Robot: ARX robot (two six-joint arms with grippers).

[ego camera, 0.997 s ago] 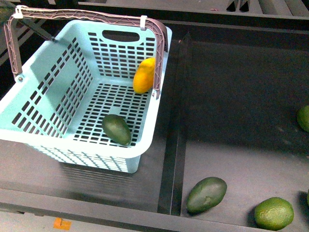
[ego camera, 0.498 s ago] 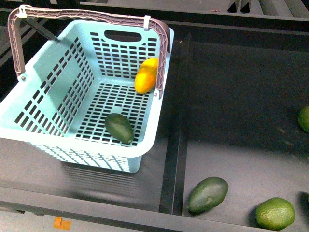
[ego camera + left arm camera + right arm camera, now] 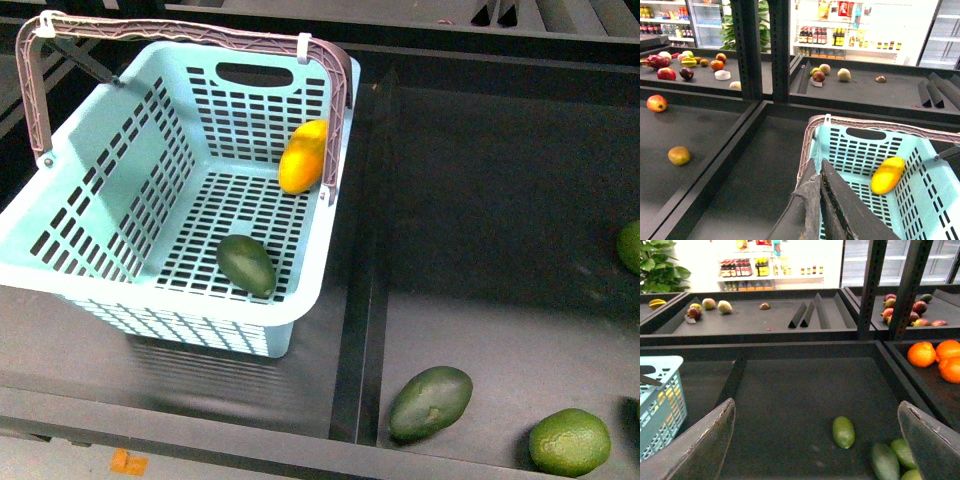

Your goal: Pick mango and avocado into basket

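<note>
Mango (image 3: 303,156) and avocado (image 3: 246,265) are found inside the basket (image 3: 95,195); task judged complete. Left end effector (image 3: 817,200) is closed, empty; right end effector (image 3: 815,440) wide open, empty.

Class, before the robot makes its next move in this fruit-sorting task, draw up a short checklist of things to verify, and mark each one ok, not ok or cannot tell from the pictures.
1. Mango inside the basket: ok, it lies against the far wall.
2. Avocado inside the basket: ok, it rests on the slotted floor near the front wall.
3. Left hand empty: ok, its fingers are shut together with nothing between them.
4. Right hand empty: ok, it is open and holds nothing.
5. Basket upright on the shelf: ok.
6. Arms clear of the basket handle: cannot tell; the front view shows neither arm.
</note>
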